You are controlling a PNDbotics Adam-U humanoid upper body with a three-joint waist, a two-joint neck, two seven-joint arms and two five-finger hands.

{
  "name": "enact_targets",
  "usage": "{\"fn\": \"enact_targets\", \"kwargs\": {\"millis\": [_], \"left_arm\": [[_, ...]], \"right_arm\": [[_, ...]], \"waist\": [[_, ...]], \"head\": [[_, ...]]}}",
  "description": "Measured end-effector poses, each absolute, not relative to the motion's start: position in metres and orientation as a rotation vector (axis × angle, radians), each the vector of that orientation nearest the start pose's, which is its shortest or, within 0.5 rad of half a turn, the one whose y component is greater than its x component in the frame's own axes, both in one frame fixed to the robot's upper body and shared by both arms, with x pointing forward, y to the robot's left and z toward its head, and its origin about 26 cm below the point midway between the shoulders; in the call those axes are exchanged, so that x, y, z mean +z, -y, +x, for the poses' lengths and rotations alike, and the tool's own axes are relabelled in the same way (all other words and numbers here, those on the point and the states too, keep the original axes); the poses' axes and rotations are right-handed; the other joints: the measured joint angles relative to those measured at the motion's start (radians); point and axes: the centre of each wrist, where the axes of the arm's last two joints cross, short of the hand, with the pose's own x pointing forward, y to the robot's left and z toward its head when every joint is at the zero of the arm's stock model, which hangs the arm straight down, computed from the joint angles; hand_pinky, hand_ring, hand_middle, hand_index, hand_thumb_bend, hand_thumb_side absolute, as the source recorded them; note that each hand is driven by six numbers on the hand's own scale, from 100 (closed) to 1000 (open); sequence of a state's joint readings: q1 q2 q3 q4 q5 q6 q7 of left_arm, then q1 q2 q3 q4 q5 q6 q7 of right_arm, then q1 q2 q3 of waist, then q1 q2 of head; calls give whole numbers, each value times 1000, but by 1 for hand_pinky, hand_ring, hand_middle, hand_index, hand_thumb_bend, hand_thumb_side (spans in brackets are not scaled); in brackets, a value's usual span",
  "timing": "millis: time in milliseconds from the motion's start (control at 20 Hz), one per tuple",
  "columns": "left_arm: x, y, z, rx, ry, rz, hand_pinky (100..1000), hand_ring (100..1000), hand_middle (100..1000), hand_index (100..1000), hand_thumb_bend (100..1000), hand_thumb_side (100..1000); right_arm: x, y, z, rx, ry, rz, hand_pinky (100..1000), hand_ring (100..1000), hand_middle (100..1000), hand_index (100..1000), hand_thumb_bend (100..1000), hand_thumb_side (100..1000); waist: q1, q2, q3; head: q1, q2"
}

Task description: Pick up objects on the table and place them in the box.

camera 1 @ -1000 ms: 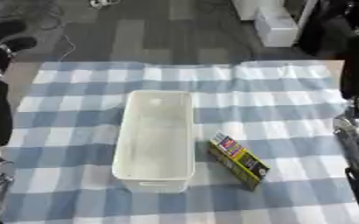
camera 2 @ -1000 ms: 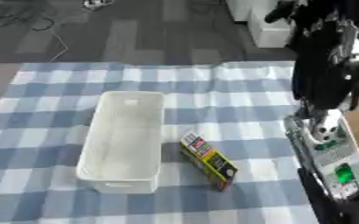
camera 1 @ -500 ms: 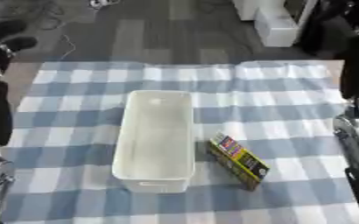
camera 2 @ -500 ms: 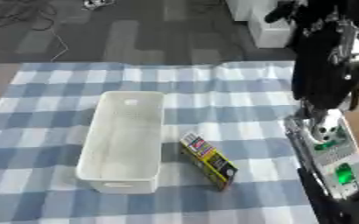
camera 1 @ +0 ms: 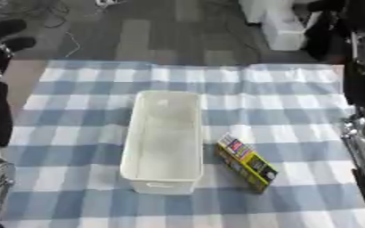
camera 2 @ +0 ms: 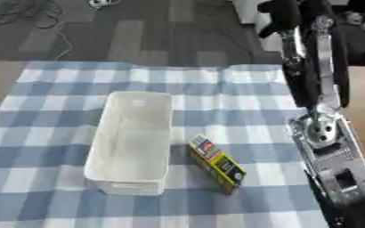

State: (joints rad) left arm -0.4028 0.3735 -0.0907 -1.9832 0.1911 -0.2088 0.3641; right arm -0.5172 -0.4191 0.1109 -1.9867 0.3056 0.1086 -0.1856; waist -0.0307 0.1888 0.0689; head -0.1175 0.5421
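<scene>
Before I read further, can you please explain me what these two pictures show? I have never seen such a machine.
Both pictures come from one stereo camera in the head of a humanoid robot, looking down at its work; they show the same moment from its left and right eye. The black and silver metal on the right is the robot's right arm. The right hand is visible and holds nothing. On the table lies a blue and white checked cloth. On it stands an empty white box, long and open on top. Beside it, on the robot's right, lies a small yellow and black packet, apart from the box. The packet should go into the box.
</scene>
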Motion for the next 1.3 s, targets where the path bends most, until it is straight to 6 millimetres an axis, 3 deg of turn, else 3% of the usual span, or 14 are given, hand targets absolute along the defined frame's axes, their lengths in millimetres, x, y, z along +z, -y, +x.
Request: {"fn": "enact_targets", "kwargs": {"millis": [600,1000,1300], "left_arm": [[220,-237,308,29,2536,-11,671,718,798,858,603,953],[221,-238,308,20,2536,-4,672,718,798,857,604,952],[221,-238,308,20,2536,-4,672,718,797,857,605,952]], "right_arm": [[260,223,311,714,2230,-1085,581,705,730,800,708,851],[256,219,313,882,2079,-1108,673,790,824,873,775,811],[254,219,313,1015,1948,-1080,688,800,834,875,776,812]], "waist": [[-9,-10,-2],[-16,-18,-2],[-19,-19,-2]], "head": [[-5,3],[-5,10],[-5,11]]}}
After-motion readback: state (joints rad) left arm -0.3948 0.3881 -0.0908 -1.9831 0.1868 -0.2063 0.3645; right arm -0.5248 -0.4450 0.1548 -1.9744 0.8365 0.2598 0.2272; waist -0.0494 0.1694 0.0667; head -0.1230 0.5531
